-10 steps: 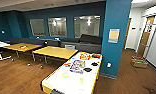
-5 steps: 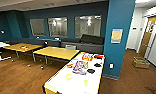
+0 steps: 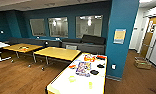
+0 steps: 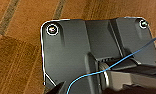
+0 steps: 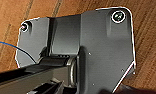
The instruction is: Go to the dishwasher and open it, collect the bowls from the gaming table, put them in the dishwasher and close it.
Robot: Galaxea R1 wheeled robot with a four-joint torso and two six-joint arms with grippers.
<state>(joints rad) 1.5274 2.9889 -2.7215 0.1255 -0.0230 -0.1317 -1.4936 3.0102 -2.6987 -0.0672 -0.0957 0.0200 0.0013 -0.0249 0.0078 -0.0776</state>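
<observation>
The robot faces a white bench (image 3: 79, 83) at lower centre of the head view, with small dark items that may be bowls (image 3: 94, 72) unconfirmed, no dishwasher here, so collecting and loading seem left; gripper states: cannot tell.

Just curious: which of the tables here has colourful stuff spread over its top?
The white-topped table nearest the camera, by the blue pillar; the two yellow tables behind look nearly bare.
</observation>
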